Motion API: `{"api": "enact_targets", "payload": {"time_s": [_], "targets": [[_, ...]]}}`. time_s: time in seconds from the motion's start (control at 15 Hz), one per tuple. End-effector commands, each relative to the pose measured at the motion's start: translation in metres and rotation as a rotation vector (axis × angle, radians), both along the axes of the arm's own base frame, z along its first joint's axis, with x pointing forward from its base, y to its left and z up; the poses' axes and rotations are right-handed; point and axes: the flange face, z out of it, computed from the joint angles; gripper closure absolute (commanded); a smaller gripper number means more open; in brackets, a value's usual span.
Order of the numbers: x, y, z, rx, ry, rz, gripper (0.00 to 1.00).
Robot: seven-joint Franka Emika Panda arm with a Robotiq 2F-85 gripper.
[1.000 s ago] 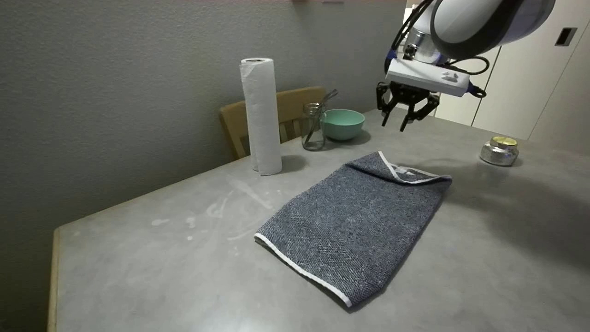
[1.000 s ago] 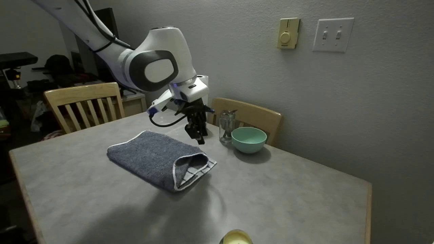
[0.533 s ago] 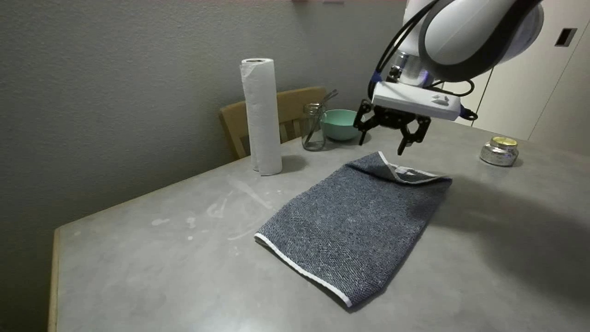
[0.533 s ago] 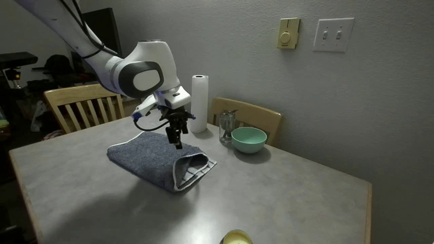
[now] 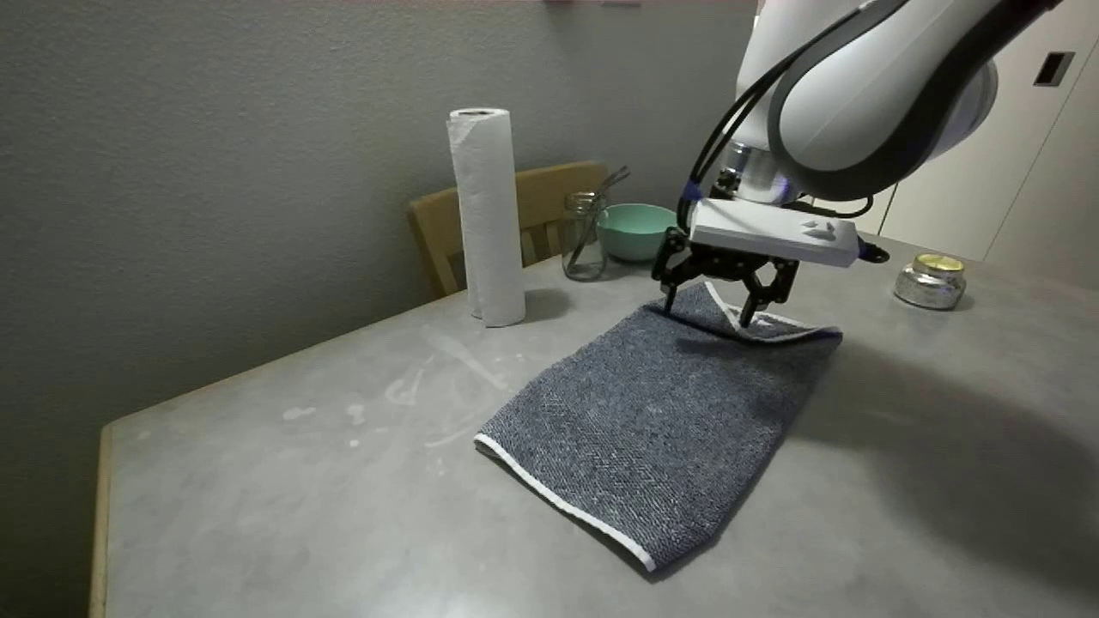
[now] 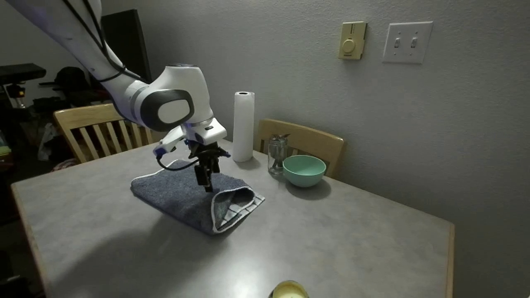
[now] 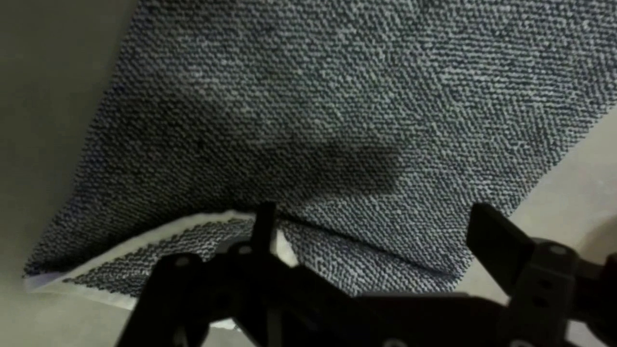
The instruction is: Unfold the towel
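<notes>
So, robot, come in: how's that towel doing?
Gripper open over towel, touch unclear. Towel folded, one end curled up. Paper roll, bowl stand apart from towel.

Readable text: none | beige wall control (image 6: pixel 352 40): dark marking below its knob (image 6: pixel 348 46), too small to read

So I've got a paper roll (image 5: pixel 489 223) upright by the far edge of the table (image 5: pixel 283 515), glass jar (image 5: pixel 584 240) right of it, then a green bowl (image 5: pixel 637 236), wooden chair (image 6: pixel 308 137) behind the jar.
</notes>
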Motion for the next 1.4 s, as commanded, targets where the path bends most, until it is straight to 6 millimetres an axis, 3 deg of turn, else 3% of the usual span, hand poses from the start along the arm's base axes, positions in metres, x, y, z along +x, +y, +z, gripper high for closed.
{"api": "enact_targets", "payload": {"time_s": [0.0,0.27,0.6,0.67,0.73,1.33], "targets": [[0.000,-0.026,0.003,-0.016,-0.014,0.015,0.00],[0.001,-0.047,-0.005,-0.017,-0.002,0.009,0.00],[-0.002,-0.055,-0.016,-0.008,0.011,0.003,0.00],[-0.002,-0.055,-0.018,-0.010,0.013,0.003,0.18],[-0.001,-0.056,-0.018,-0.016,0.015,0.003,0.26],[0.005,-0.066,-0.015,-0.052,0.019,0.001,0.89]]}}
